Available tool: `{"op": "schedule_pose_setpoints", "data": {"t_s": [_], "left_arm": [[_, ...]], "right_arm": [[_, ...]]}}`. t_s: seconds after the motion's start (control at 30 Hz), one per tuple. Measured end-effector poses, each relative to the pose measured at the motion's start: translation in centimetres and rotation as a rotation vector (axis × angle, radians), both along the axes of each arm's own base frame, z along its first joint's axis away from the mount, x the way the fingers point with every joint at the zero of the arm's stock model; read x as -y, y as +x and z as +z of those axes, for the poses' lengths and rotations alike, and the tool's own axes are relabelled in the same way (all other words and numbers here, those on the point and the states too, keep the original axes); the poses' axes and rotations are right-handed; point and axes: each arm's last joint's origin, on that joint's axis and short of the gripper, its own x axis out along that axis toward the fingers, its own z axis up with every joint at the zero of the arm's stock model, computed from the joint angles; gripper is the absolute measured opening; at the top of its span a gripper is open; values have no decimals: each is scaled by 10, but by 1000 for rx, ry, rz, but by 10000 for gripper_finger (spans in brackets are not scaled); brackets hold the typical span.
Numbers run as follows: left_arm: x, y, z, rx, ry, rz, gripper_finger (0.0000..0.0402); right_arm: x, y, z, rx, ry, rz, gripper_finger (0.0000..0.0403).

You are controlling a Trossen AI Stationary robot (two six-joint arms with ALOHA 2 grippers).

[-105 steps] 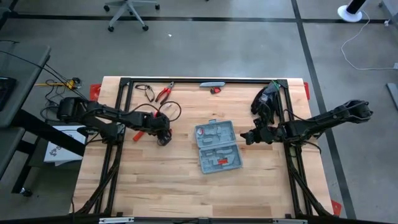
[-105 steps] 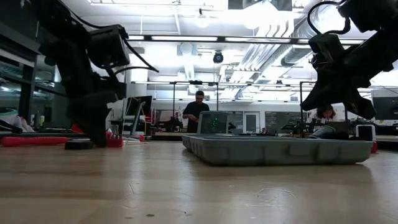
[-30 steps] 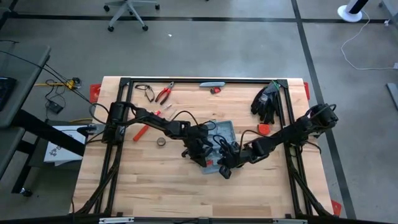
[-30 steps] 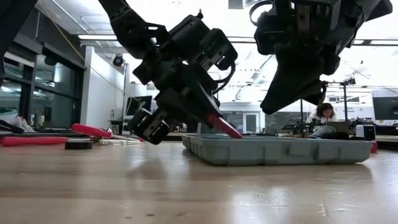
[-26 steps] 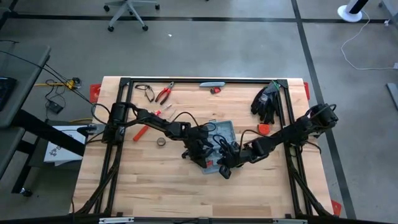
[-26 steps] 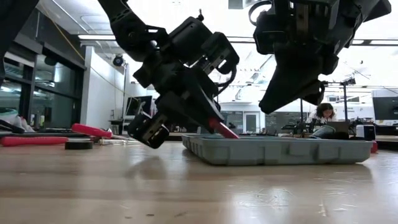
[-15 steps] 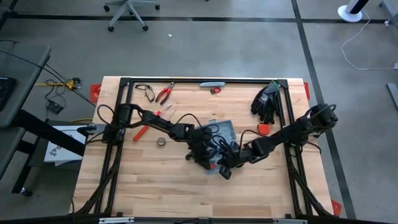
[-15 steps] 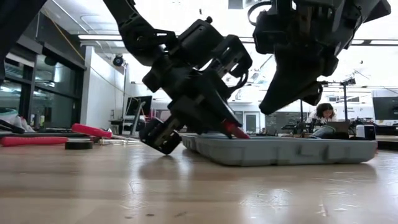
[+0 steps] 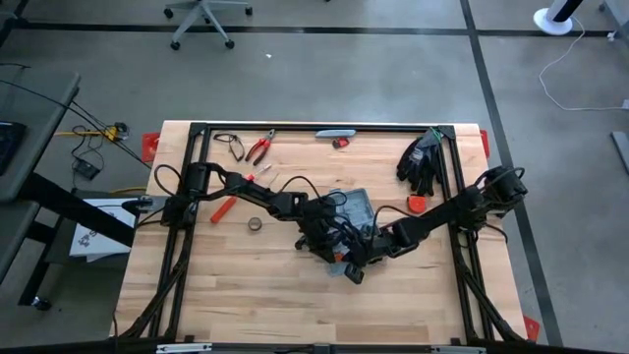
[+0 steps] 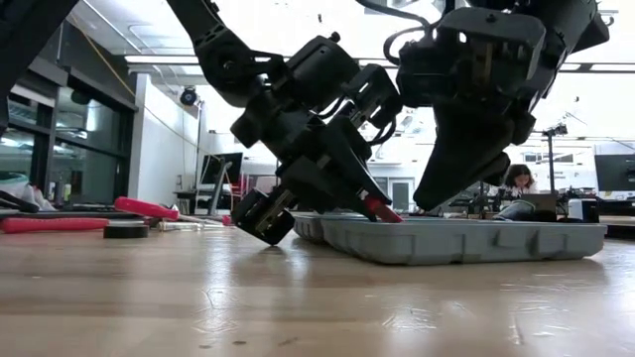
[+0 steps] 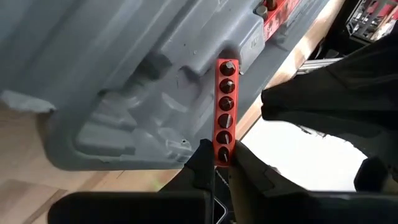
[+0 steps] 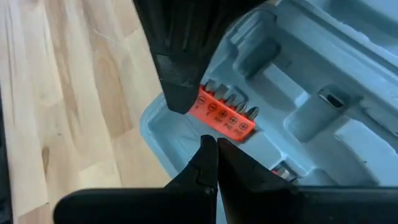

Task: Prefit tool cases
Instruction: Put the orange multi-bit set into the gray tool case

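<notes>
Your left gripper (image 11: 216, 163) sits low over the near corner of the tool case (image 9: 346, 218), jaws pinching one end of a red bit holder (image 11: 224, 111) whose row of screwdriver bits faces up; the holder angles down into the moulded grey inside of the case. Your right gripper (image 12: 216, 144) hangs just beside it over the same corner, jaws pressed together and holding nothing, tips close above the case's edge. The case lies open and flat near the middle of the desk (image 9: 246, 295), mostly hidden from above by both arms meeting over it; from desk level it looks flat on the wood. Farther left on the desk you have a small roll of tape (image 9: 255, 225) and a red-handled tool (image 9: 222, 208). At the far edge lie red pliers (image 9: 258, 147) and, to the right, a pair of dark gloves (image 9: 421, 157). Beyond the desk, a person (image 10: 516, 180) sits in the room.
</notes>
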Motion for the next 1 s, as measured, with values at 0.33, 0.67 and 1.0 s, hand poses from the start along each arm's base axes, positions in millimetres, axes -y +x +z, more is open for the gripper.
{"op": "schedule_pose_setpoints", "data": {"t_s": [0.33,0.67,1.0], "left_arm": [[8,0,0,-7,-10,-8,12],[7,0,-1,-9,10,16,14],[6,1,-6,-9,6,21,31]], "right_arm": [[0,0,0,-5,0,0,0],[3,1,0,0,6,-2,0],[3,2,0,3,2,15,0]]}}
